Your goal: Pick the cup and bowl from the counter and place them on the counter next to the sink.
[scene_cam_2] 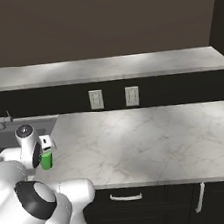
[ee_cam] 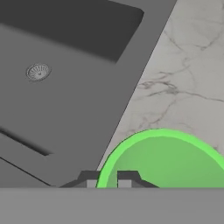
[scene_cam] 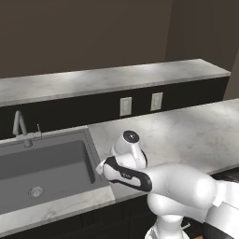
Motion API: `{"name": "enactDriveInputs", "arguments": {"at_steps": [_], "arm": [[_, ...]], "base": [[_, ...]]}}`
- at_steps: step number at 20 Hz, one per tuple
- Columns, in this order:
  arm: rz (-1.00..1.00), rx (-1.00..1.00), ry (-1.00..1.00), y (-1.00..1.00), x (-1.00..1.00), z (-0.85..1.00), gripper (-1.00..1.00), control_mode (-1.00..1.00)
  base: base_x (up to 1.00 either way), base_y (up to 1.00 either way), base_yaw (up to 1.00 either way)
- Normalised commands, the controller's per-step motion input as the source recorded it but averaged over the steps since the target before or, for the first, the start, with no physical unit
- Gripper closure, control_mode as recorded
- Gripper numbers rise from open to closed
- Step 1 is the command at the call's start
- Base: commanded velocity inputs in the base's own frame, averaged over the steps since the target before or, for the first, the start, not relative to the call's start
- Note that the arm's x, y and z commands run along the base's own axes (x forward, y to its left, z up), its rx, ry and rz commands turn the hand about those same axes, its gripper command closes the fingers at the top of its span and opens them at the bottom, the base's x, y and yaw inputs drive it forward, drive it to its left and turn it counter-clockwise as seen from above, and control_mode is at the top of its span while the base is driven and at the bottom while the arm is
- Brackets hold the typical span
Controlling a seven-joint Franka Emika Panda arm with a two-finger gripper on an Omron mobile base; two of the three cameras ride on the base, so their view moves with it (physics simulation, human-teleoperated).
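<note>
Cup: the small bright green cup [scene_cam_2: 46,161] hangs under the gripper [scene_cam_2: 45,147], just beside the sink [scene_cam: 44,168] and over the counter [scene_cam_2: 152,144] strip along the basin's edge. Whether its base touches the stone, I cannot tell.

Jaws: in the hand view the two dark tips straddle the cup's rim [ee_cam: 159,133], one inside and one outside, so they appear clenched on the wall of the cup.

Progress: the cup looks to be at its goal spot next to the sink but not yet let go. The bowl is not to be found on the stretch of counter near the sink, so that half of the task seems left to do.

Next, as a judgement: lower until the cup stands on the stone, release it, then lift straight up so the tip inside does not tip it toward the basin.

Cup material: smooth, plain plastic look, round mouth, thin rim, tapered sides, no handle.

Counter: white-grey marbled stone with fine dark veins, flat, with a square front edge, above dark cabinets with pale handles.

Sink: dark grey matte rectangular basin, recessed, with a round ribbed drain [ee_cam: 38,71] and a curved metal faucet [scene_cam: 21,128] behind it.

Wall by the sink: two pale outlets [scene_cam_2: 113,97] on a dark backsplash.
</note>
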Motion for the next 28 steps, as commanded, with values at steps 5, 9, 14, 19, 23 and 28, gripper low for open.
{"name": "enactDriveInputs", "arguments": {"at_steps": [5,9,14,19,23,28], "arm": [[0.0,0.0,0.02,-0.08,0.01,-0.24,1.0,-1.0],[0.0,0.0,0.0,0.0,0.0,0.0,-1.0,-1.0],[0.0,0.0,0.0,0.0,0.0,0.0,-1.0,-1.0],[0.0,0.0,0.0,0.0,0.0,0.0,-1.0,-1.0],[0.0,0.0,0.0,0.0,0.0,0.0,-1.0,-1.0],[0.0,0.0,0.0,0.0,-0.01,0.02,-1.0,-1.0]], "base": [[0.0,0.0,0.0],[0.0,0.0,0.0],[0.0,0.0,0.0],[0.0,0.0,0.0],[0.0,0.0,0.0],[0.0,0.0,0.0]]}}
